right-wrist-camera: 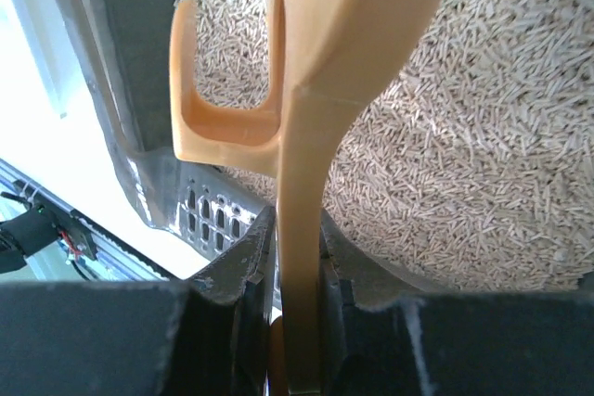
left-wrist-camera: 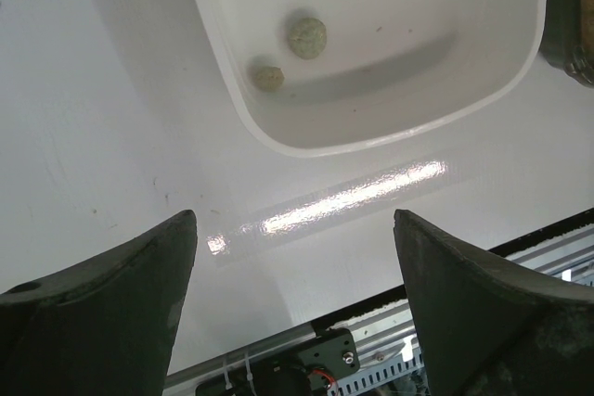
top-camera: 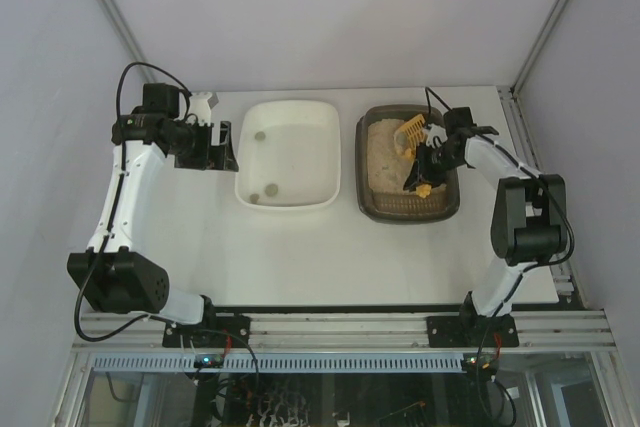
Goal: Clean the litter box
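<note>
1. My right gripper (top-camera: 424, 169) is clamped on the handle of the yellow scoop (top-camera: 413, 131). In the wrist view the handle stands pinched between my two fingers (right-wrist-camera: 237, 294).
2. The scoop's head is over the pale pellet litter (right-wrist-camera: 464, 136), toward the far end of the litter box (top-camera: 362, 172).
3. The litter box, a dark tray, sits on the right side of the white table (top-camera: 300, 257), just beside the white tub (top-camera: 290, 205), with a narrow gap between them.
4. My left gripper (left-wrist-camera: 295, 222) has its jaws spread wide and holds nothing. It hovers over the bare table, left of the tub.
5. Three small greenish-brown lumps (left-wrist-camera: 306, 37) lie inside the tub.
</note>
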